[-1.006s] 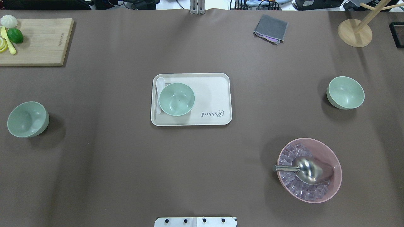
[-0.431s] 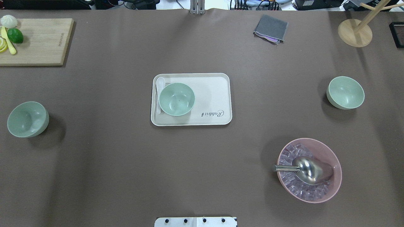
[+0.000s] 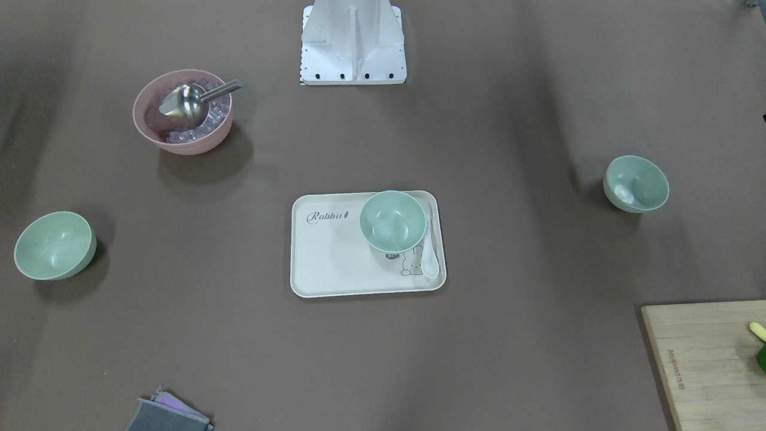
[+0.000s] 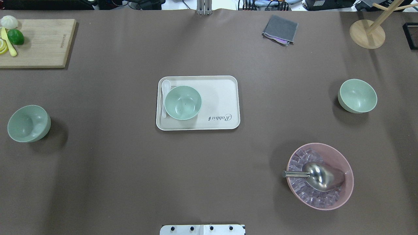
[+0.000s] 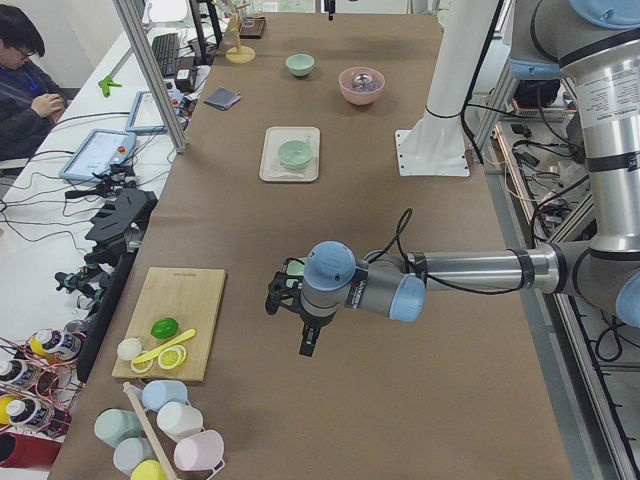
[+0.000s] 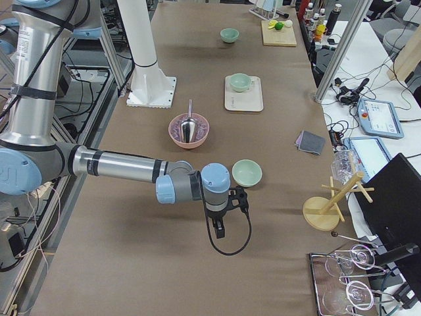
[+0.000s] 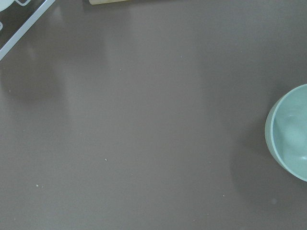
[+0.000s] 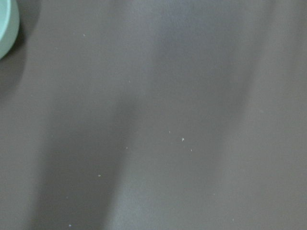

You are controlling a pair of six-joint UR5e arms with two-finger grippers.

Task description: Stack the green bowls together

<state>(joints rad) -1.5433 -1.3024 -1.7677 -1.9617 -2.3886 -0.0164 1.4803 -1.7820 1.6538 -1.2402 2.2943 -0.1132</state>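
Note:
Three pale green bowls stand apart. One bowl (image 4: 182,102) sits on the cream tray (image 4: 218,98) at mid-table. A second bowl (image 4: 28,123) is at the table's left end and shows at the left wrist view's right edge (image 7: 290,132). A third bowl (image 4: 357,96) is at the right end and shows in the right wrist view's top left corner (image 8: 5,21). My left gripper (image 5: 306,343) hangs beside the left bowl. My right gripper (image 6: 219,229) hangs beside the right bowl (image 6: 247,172). Both show only in the side views, so I cannot tell whether they are open or shut.
A white spoon (image 4: 165,94) lies on the tray beside the bowl. A pink bowl (image 4: 339,160) of ice with a metal scoop (image 4: 318,175) stands front right. A cutting board (image 4: 42,42) with fruit is back left. A grey cloth (image 4: 280,29) and a wooden stand (image 4: 367,33) are at the back right.

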